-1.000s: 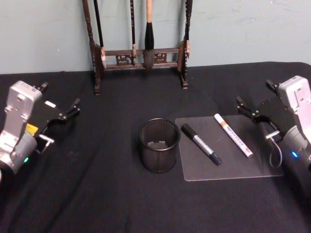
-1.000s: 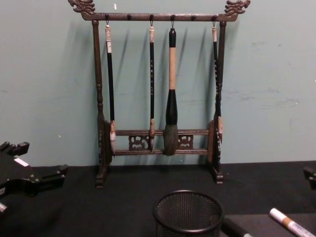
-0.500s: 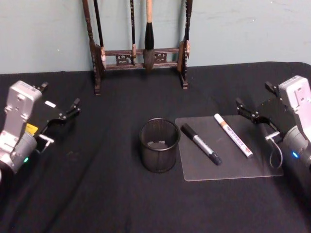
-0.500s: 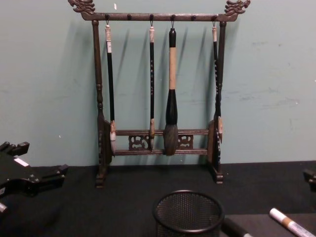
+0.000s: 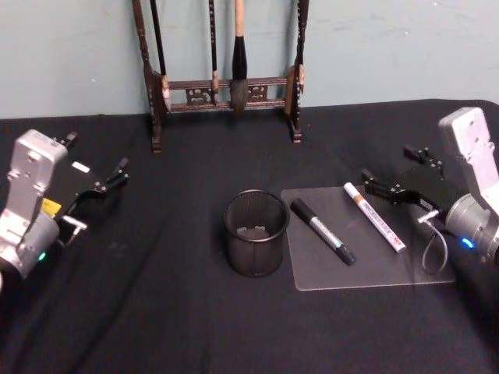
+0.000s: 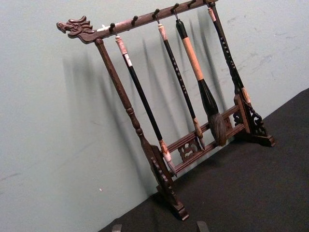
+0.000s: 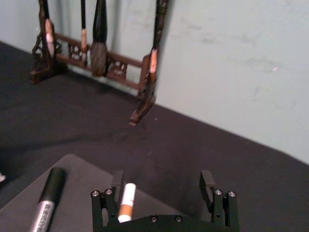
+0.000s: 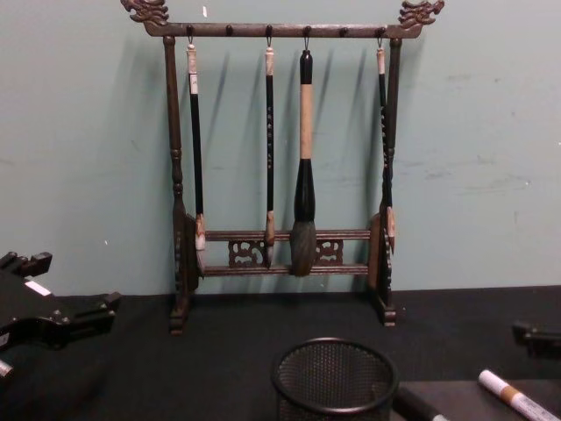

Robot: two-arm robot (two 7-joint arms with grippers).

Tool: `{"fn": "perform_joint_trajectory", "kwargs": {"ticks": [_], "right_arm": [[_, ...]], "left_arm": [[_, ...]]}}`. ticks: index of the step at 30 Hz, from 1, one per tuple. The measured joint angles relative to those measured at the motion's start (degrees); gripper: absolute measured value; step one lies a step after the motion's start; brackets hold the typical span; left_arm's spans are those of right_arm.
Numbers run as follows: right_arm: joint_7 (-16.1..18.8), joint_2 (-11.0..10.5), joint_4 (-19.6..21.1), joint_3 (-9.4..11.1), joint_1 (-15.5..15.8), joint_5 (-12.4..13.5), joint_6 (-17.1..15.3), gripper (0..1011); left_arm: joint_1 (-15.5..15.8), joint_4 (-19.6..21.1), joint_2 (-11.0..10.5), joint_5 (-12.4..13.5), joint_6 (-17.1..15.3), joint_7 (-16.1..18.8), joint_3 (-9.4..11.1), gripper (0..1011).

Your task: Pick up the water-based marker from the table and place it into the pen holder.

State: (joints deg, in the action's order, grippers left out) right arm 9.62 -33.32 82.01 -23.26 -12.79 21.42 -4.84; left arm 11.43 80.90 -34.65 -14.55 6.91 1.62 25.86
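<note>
The pen holder (image 5: 256,244), a round black mesh cup, stands upright at the table's middle, and its rim (image 8: 333,361) shows in the chest view. To its right, two markers lie on a clear mat (image 5: 366,269): a black one with a silver label (image 5: 322,231) and a white one with an orange band (image 5: 374,216). I cannot tell which is the water-based marker. My right gripper (image 5: 385,164) hovers open just beyond the white marker's far end. In the right wrist view the white marker (image 7: 126,200) shows by one finger of that gripper (image 7: 162,182). My left gripper (image 5: 97,152) is open at the far left.
A tall carved wooden brush rack (image 5: 226,86) with several hanging brushes stands at the back against the wall, also large in the chest view (image 8: 285,167) and the left wrist view (image 6: 193,121). Black cloth covers the table (image 5: 156,312).
My right gripper has moved left, toward the white marker's far end. The left arm, the markers and the pen holder have not moved.
</note>
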Motion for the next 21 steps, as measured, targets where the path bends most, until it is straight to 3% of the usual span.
{"fn": "perform_joint_trajectory", "kwargs": {"ticks": [12, 21], "right_arm": [[5.93, 1.85, -2.69, -1.72, -4.65, 0.12, -10.28, 1000], [8.09, 3.51, -5.22, -2.76, -6.82, -1.46, -13.49, 1002]], "left_arm": [[0.0, 0.0, 0.0, 0.0, 0.0, 0.0, 0.0, 1001], [0.0, 0.0, 0.0, 0.0, 0.0, 0.0, 0.0, 1001]]}}
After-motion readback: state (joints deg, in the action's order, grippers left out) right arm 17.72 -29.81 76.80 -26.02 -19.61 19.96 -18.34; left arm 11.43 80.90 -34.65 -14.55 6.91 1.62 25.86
